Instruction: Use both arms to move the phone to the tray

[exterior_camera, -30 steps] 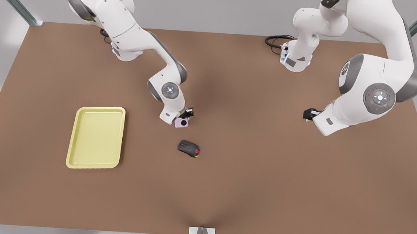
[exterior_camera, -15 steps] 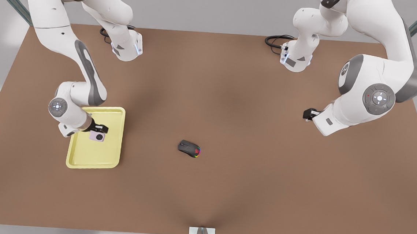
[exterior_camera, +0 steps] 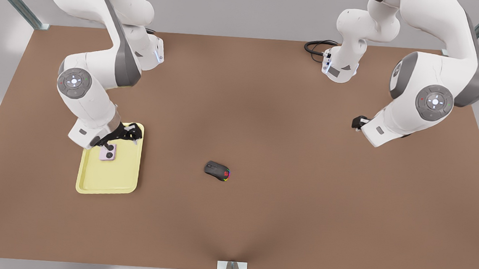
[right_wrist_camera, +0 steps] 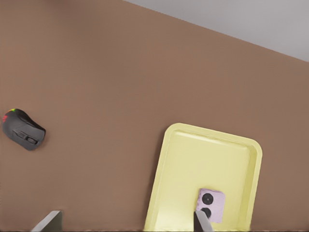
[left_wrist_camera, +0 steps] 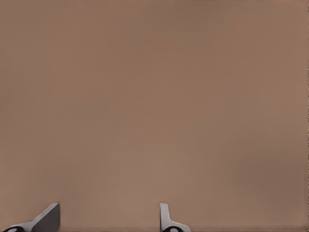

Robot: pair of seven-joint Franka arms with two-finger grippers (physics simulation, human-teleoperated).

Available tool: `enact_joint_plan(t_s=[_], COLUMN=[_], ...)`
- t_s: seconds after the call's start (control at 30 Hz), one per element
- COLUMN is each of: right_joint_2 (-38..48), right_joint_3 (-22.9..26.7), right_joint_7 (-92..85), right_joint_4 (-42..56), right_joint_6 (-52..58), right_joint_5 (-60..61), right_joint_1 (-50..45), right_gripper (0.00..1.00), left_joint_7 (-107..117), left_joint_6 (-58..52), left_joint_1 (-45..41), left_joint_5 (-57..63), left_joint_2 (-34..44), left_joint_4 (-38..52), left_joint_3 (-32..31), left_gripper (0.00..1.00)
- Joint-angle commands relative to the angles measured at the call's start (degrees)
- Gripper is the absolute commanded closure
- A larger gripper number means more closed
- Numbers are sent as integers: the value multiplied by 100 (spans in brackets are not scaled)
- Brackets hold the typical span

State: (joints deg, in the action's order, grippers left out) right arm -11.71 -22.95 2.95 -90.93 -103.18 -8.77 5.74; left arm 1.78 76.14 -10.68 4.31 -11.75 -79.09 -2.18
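Note:
The pale pink phone lies flat in the yellow tray, near the tray's far end, its two black circles facing up. My right gripper hangs open just above that end of the tray, holding nothing, with the phone beside one fingertip. At the front view's right my left gripper waits open over bare brown table.
A black computer mouse with rainbow lights sits mid-table, to the front view's right of the tray. A black cable coils by the far arm base. Brown tabletop stretches between the two arms.
The right gripper carried the phone from mid-table to the tray, let it go and lifted off; the phone now rests in the tray. The left arm shifted only slightly.

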Motion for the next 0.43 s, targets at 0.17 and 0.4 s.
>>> enact_joint_plan(t_s=[0.17, 0.4], right_joint_2=[301, 521], right_joint_3=[19, 1987], right_joint_7=[-57, -515], right_joint_4=[-426, -479], right_joint_6=[607, 624], right_joint_5=[428, 516], right_joint_1=[700, -917], right_gripper=[0, 0], left_joint_7=[-2, 7], left_joint_6=[-231, -249], left_joint_1=[-4, -4], left_joint_5=[-71, -62], left_joint_2=[6, 6], left_joint_4=[8, 16], left_joint_3=[-1, 8], left_gripper=[0, 0])
